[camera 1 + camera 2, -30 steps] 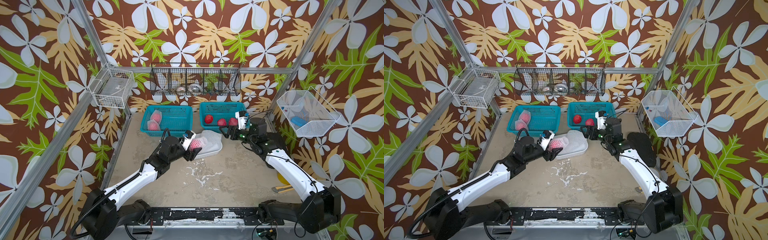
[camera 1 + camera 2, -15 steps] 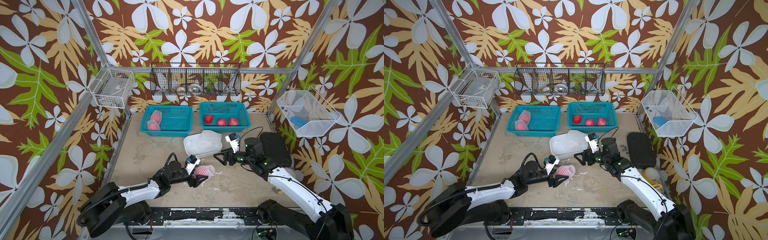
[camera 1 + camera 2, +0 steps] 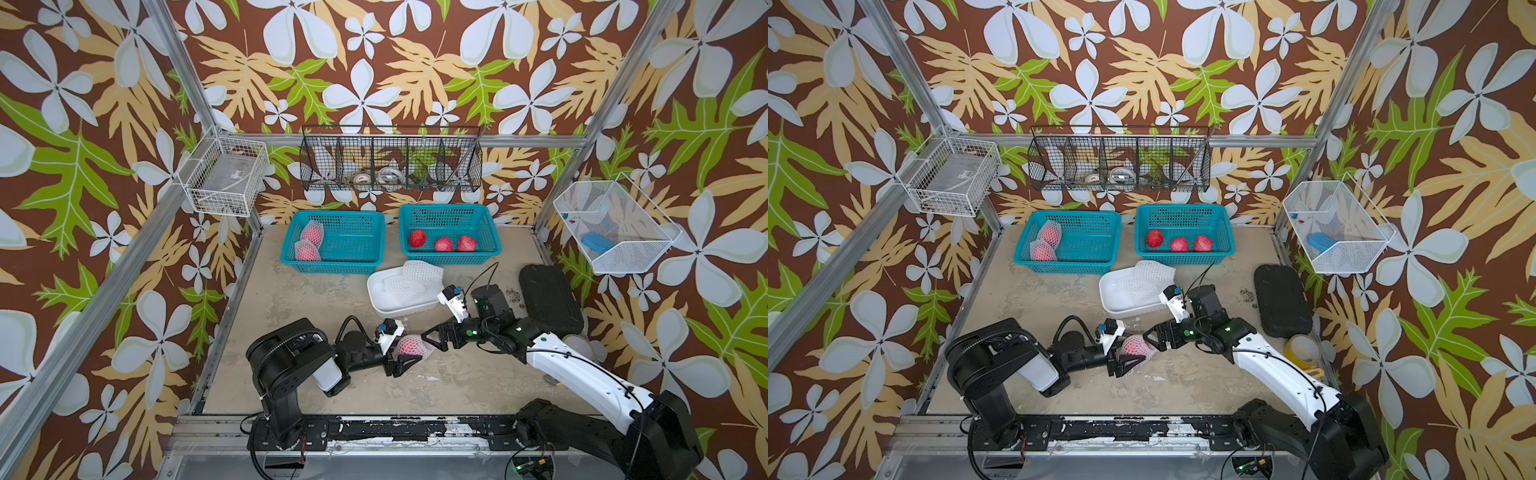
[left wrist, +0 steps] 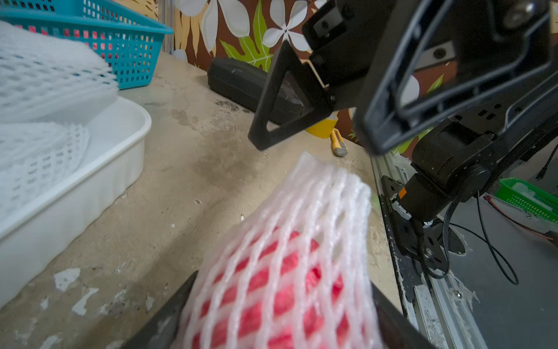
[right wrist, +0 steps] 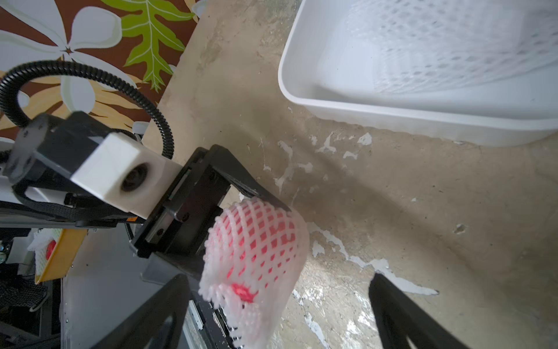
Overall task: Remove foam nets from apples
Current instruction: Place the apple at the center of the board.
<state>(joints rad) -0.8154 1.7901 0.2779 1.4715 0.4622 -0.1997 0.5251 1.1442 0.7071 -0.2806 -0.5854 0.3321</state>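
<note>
An apple (image 4: 271, 287) in a white foam net (image 3: 411, 348) is held low over the table's front middle. My left gripper (image 3: 405, 352) is shut on it, one finger on each side. The net's loose end (image 5: 256, 305) sticks out toward my right gripper (image 3: 430, 340), which is open just short of that end, with nothing between its spread fingers (image 5: 157, 311). Two netted apples (image 3: 308, 246) lie in the left teal basket (image 3: 332, 262). Three bare apples (image 3: 443, 243) lie in the right teal basket (image 3: 449, 259). Empty foam nets (image 3: 413, 277) are piled in a white tray (image 3: 376, 297).
A black pad (image 3: 548, 299) lies at the right side of the table, with a yellow tape roll (image 3: 1302, 351) in front of it. Wire baskets (image 3: 226, 176) hang on the left, back and right walls. Paint flakes dot the table.
Both arms came from the back by the baskets to the front middle. The left one carried the netted apple along. The right gripper opened wider and came near the net's loose end.
</note>
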